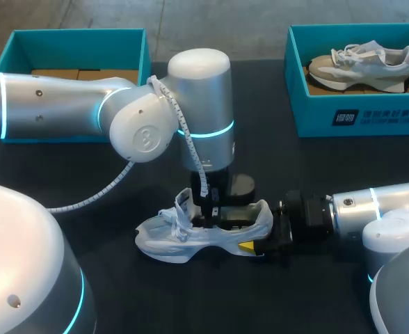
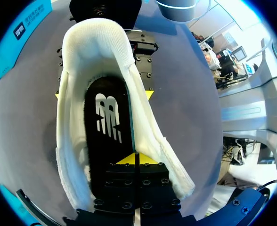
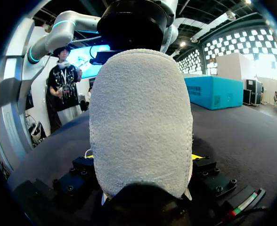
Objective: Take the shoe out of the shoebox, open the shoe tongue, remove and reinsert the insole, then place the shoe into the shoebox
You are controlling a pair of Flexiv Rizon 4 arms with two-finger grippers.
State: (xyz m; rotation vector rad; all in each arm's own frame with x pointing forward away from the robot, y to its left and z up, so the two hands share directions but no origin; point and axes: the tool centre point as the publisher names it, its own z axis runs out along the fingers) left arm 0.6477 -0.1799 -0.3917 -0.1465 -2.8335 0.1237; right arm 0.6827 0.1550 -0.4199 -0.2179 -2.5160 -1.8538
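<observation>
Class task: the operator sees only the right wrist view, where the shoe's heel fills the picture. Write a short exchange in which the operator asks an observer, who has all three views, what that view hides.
Operator: The heel blocks everything ahead of me. Is the insole in the shoe?
Observer: Yes. The left wrist view shows the black insole lying inside the shoe.
Operator: And what is the other arm's gripper doing behind the heel?
Observer: The left gripper is in the shoe's opening, pointing down at the insole with its fingers together.
</observation>
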